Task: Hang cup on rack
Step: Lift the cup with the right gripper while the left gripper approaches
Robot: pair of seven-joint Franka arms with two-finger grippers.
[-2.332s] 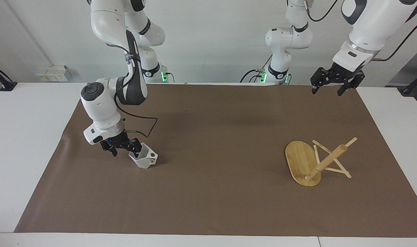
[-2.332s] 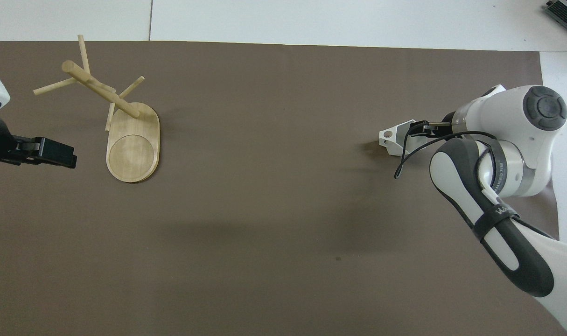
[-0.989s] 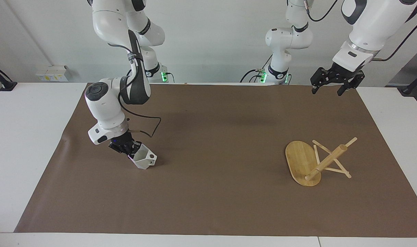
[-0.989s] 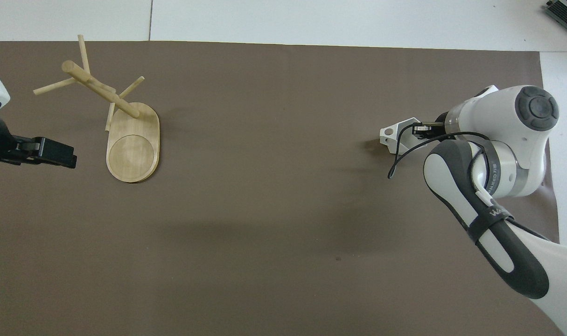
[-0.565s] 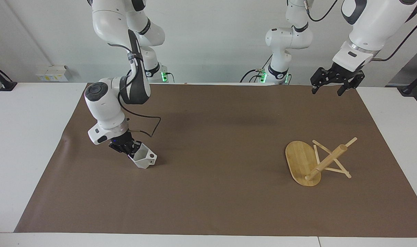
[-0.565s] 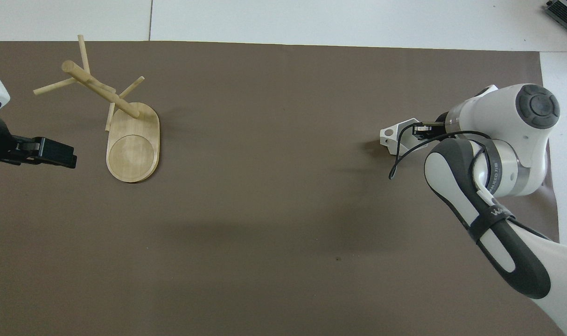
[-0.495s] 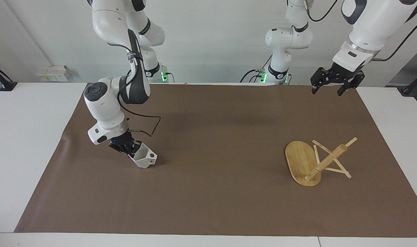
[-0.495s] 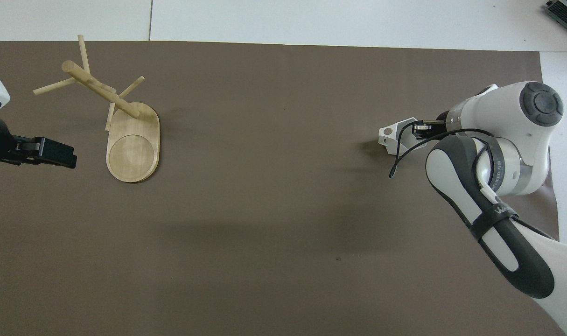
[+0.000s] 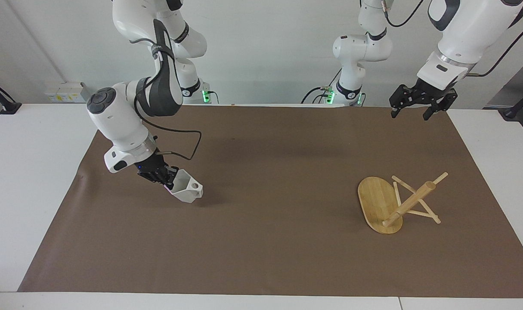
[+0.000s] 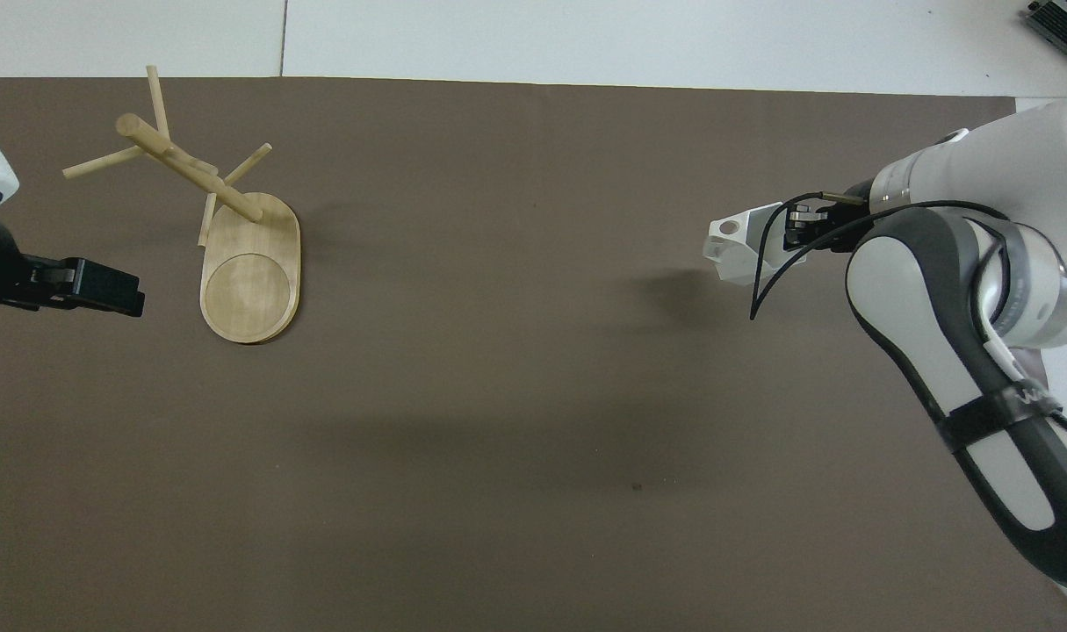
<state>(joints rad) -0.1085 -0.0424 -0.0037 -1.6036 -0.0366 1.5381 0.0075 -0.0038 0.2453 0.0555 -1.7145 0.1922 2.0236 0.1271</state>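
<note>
The white faceted cup (image 9: 186,191) hangs tilted just above the brown mat, its handle hole facing up; it also shows in the overhead view (image 10: 733,250). My right gripper (image 9: 168,182) is shut on the cup's rim at the right arm's end of the table, and shows in the overhead view too (image 10: 795,231). The bamboo rack (image 9: 399,202) stands upright on the mat toward the left arm's end, its post and pegs rising above its base. My left gripper (image 9: 417,113) waits open and empty, raised over the left arm's end of the mat.
A brown mat (image 9: 270,241) covers most of the white table (image 9: 24,172). A black cable (image 9: 188,150) loops from the right wrist over the mat beside the cup.
My right gripper closed on the cup's rim, then lifted it off the mat and carried it a little toward the table's middle. The left arm and the rack have not moved.
</note>
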